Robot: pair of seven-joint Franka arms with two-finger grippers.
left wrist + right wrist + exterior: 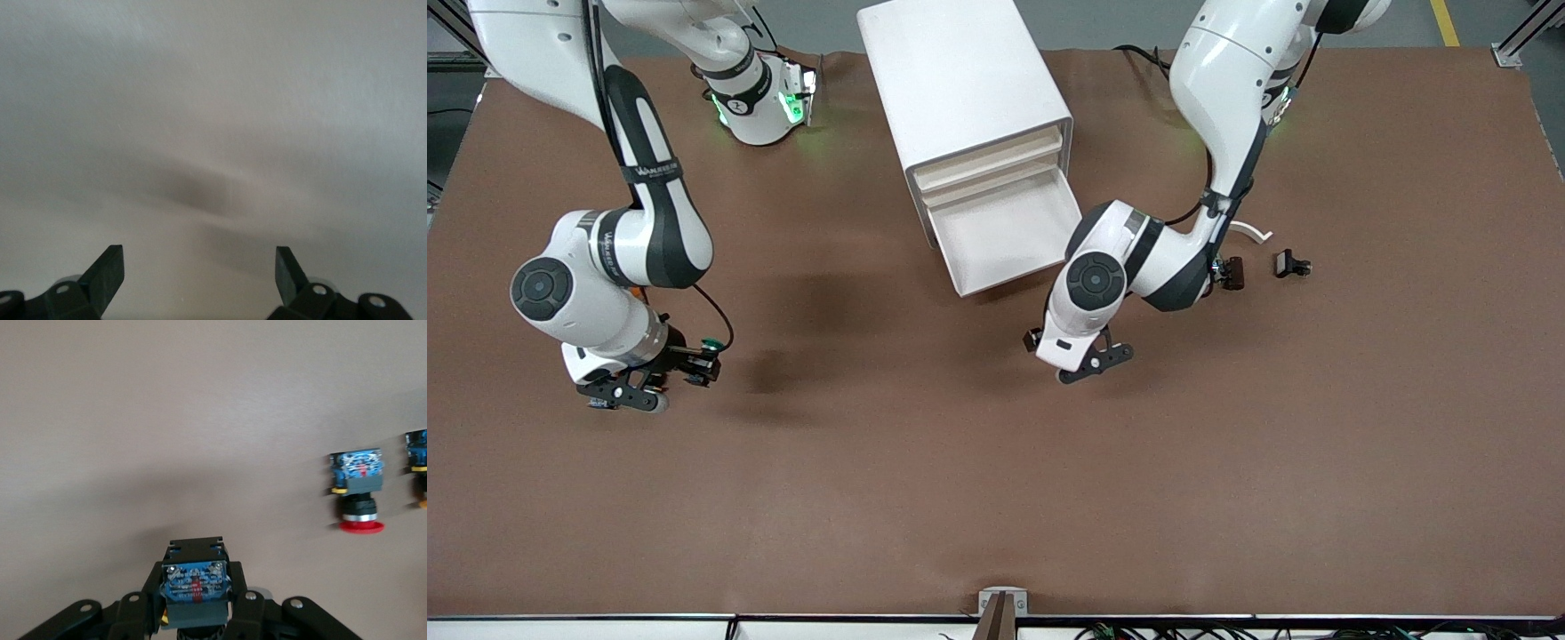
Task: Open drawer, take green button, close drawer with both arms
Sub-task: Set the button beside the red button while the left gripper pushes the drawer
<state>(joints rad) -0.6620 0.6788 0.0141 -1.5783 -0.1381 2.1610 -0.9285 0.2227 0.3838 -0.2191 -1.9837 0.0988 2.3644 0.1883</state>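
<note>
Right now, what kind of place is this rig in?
Likely a robotics lab or test cell: a brown-covered table with a white cabinet, aluminium frame posts at the corners, and a grey floor with a yellow line.

Right arm [618,253] folded low over the table toward its own end, wrist bent down, its gripper [694,363] with fingers [150,600] clamped on a small object. Left arm [1209,142] reaching down from its base, elbow bent; its gripper [1098,356] low, fingers [107,270] spread apart and empty.
</note>
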